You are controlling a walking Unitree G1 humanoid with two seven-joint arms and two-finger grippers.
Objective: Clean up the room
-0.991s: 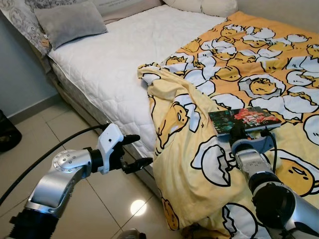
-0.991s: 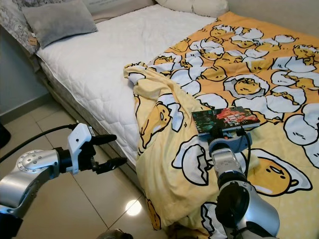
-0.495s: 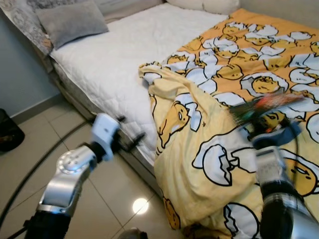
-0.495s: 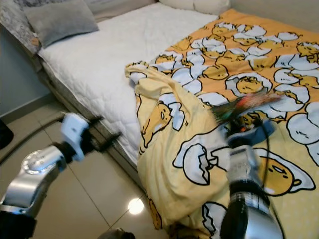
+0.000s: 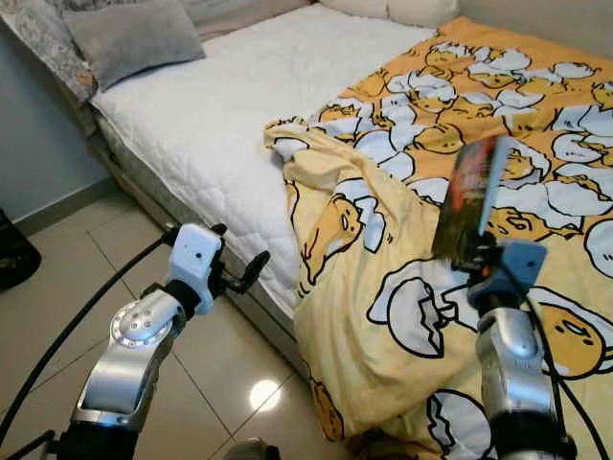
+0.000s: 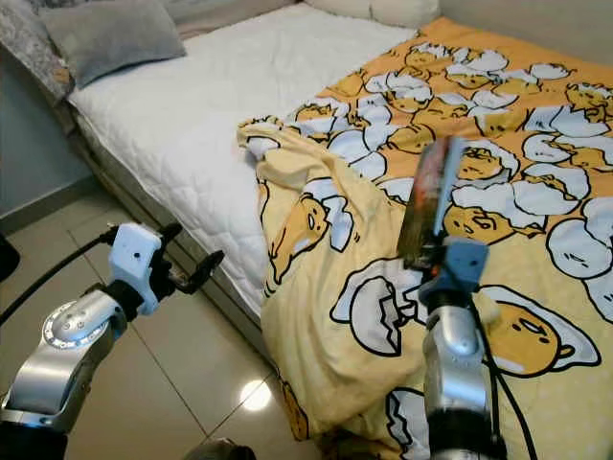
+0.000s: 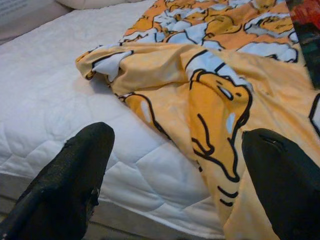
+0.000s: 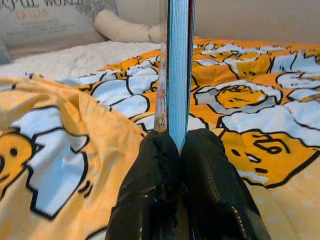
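Observation:
A thin book (image 5: 471,196) with a dark, colourful cover stands on edge above the yellow egg-print blanket (image 5: 402,287), held upright by my right gripper (image 5: 476,259), which is shut on its lower edge. In the right wrist view the book's blue page edge (image 8: 177,65) rises from between the two black fingers (image 8: 155,185). My left gripper (image 5: 239,264) hangs open over the floor beside the bed's near edge, fingers (image 7: 75,170) spread wide and holding nothing, facing the blanket's folded corner (image 7: 200,100).
The white quilted mattress (image 5: 220,115) carries a grey pillow (image 5: 129,34) at its head. The blanket drapes over the bed's side down to the tiled floor (image 5: 57,307). A dark object (image 5: 14,254) sits on the floor at far left.
My right gripper has lifted the book off the blanket and turned it from flat to upright. My left arm swung closer to the bed's edge, still open.

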